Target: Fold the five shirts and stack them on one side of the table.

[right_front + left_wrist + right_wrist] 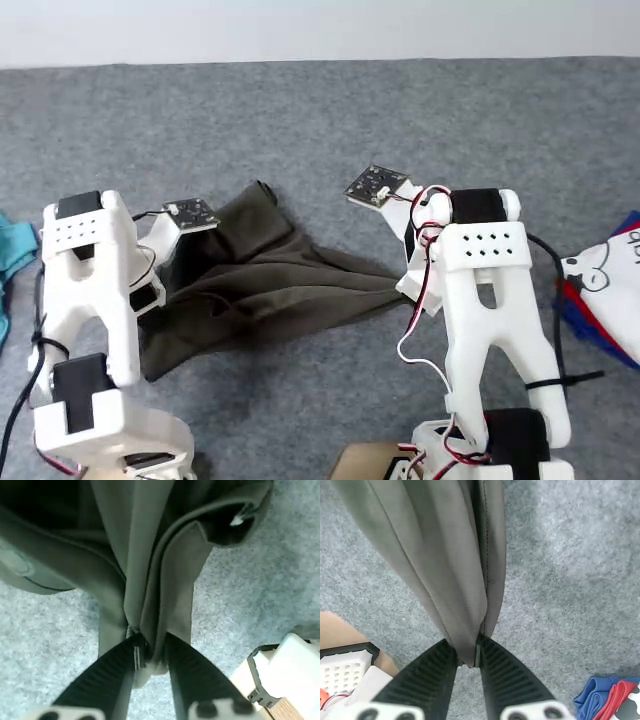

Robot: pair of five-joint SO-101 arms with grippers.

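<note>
Holding dark olive soft-cloth shirt [270, 285] stretched mid-table between both arms | pinching its bunched left edge in left gripper [146, 655], fingers closed on cloth | clamping gathered right edge in right gripper [470, 655], fingers likewise closed | likely handling light, limp, sagging | gripping best at hems and seams, avoiding slippage

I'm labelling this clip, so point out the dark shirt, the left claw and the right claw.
dark shirt [270, 275], high view, middle of the stretched cloth.
left claw [149, 649], left wrist view, between the fingertips pinching the cloth.
right claw [468, 650], right wrist view, between the fingertips pinching the cloth.
</note>
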